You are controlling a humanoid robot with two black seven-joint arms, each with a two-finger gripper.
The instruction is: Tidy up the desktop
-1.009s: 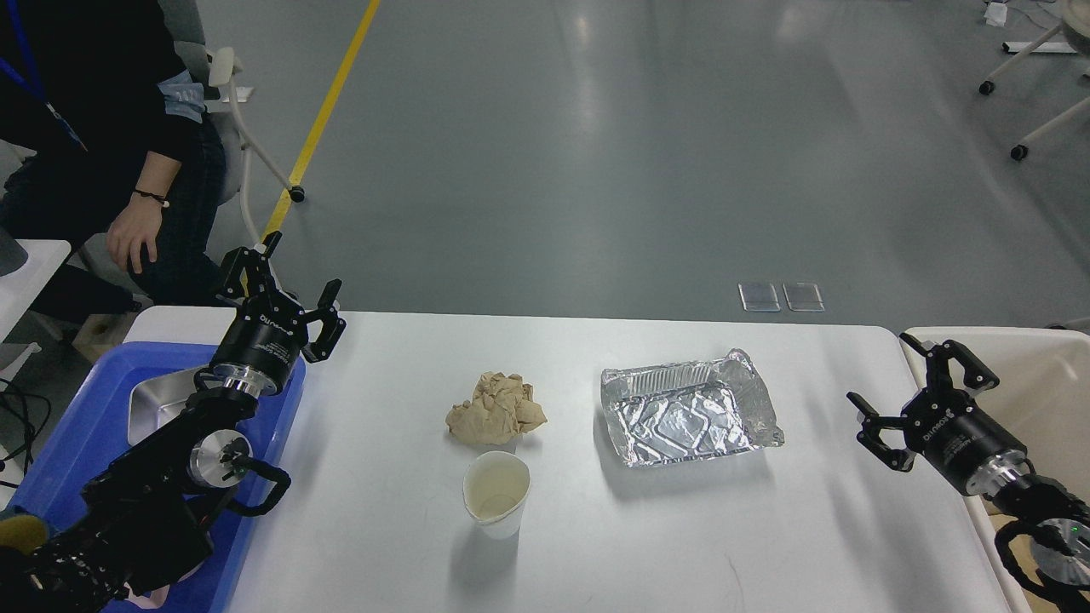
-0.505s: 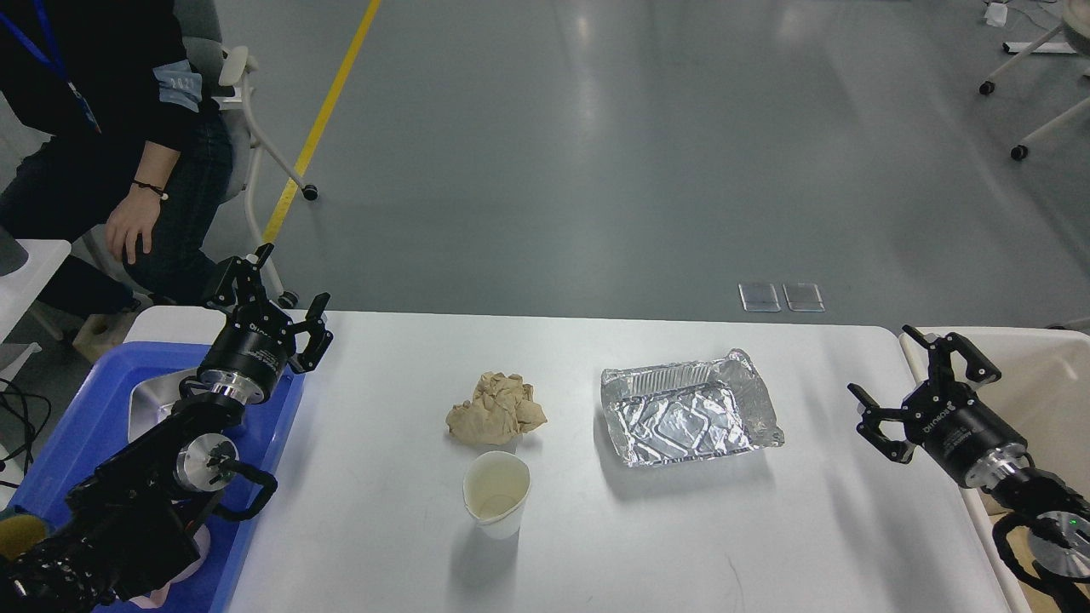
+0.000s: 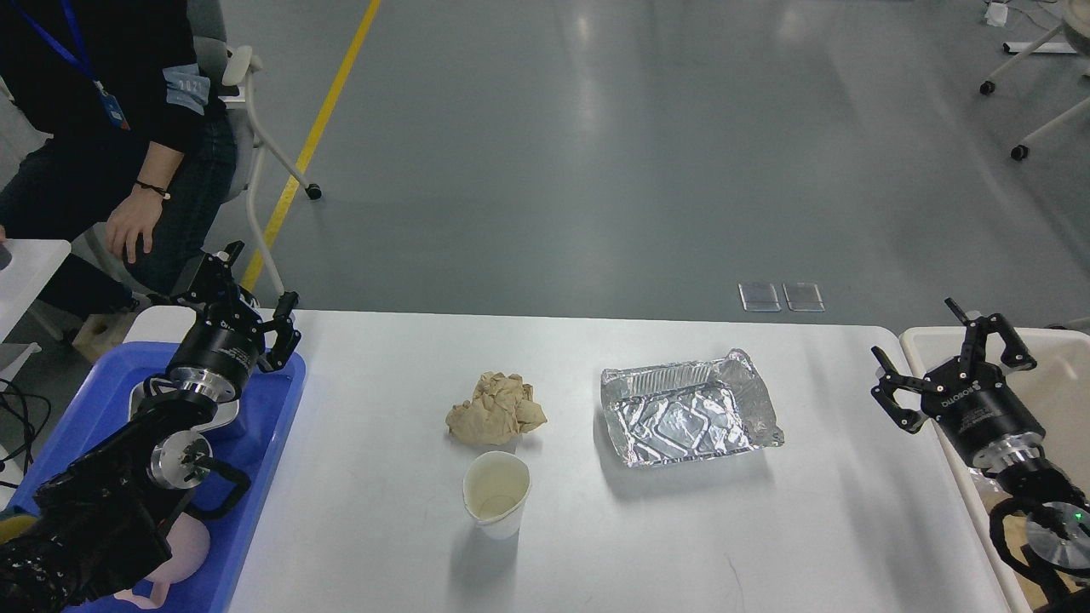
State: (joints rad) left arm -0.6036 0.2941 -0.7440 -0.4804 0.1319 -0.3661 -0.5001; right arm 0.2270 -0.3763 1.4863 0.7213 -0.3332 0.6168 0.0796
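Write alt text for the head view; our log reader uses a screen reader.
A white desktop holds a crumpled brown paper, a paper cup and a foil tray, with open left gripper over a blue tray and open right gripper near a cream bin.

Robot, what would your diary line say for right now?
left pincer open over blue tray | right pincer open | crumpled paper, paper cup, foil tray on desktop

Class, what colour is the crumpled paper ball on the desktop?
Light brown; the paper ball shows best in the head view.
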